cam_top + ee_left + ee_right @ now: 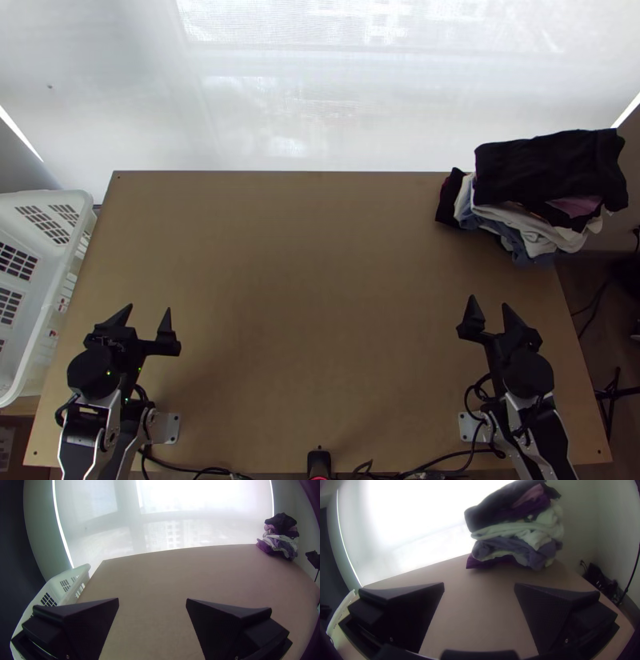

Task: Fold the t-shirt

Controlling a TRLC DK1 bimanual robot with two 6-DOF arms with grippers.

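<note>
In the top view my left gripper [149, 307] stands open over the table's near left part, nothing between its fingers. My right gripper [489, 299] is likewise open and holds nothing, over the near right part, nearer than the clothes. A pile of clothes [552, 172] lies at the far right corner, a black garment on top with white, blue and purple cloth below. Which piece is a t-shirt I cannot tell. The left wrist view has the left gripper [152, 599] wide apart and the pile [280, 535] far off. In the right wrist view the right gripper [479, 584] faces the pile [520, 526].
The wooden table [320, 280] is bare between the arms. A white plastic basket [60, 272] stands along its left edge. Cables [196, 472] and a small black device [319, 462] are at the near edge. A pale blind [320, 104] hangs behind the far edge.
</note>
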